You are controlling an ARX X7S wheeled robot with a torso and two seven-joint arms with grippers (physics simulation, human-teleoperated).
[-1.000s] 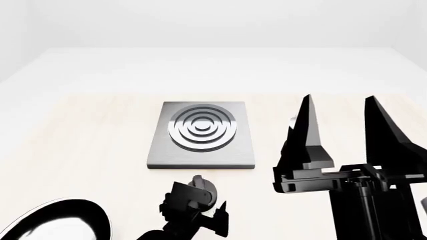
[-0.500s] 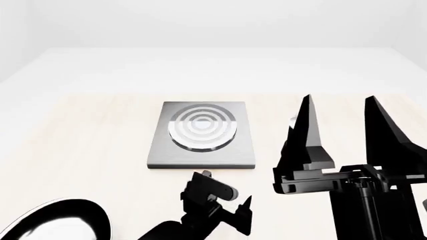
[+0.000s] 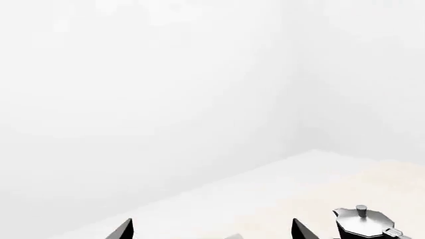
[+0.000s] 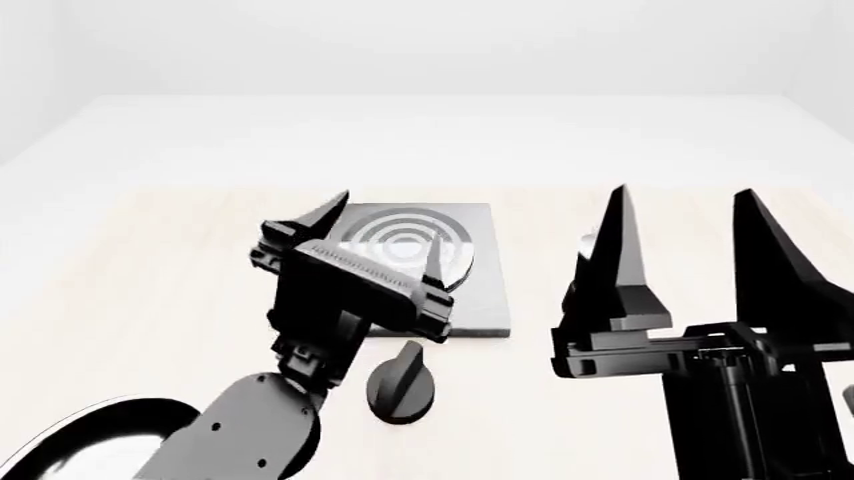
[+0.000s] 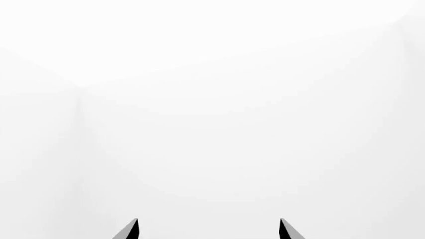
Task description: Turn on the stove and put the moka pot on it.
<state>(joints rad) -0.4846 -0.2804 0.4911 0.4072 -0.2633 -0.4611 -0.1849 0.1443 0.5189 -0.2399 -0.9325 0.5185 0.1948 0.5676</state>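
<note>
The stove is a flat dark-grey plate with a ringed burner, lying mid-table. Its black round knob stands alone just in front of the plate. My left gripper is open and empty, raised above the knob and covering the plate's left front. The moka pot shows in the left wrist view, upright on the table, to one side of the open left gripper. In the head view only a sliver of the pot shows behind my right gripper, which is open, empty and pointing up. The right gripper faces only white wall in its wrist view.
A black round frying pan lies at the front left, beside my left arm. The pale wooden table runs back to a white wall.
My left gripper has come off the knob and risen up and back over the stove's front left, jaws open. The knob now stands uncovered. The right arm has barely moved.
</note>
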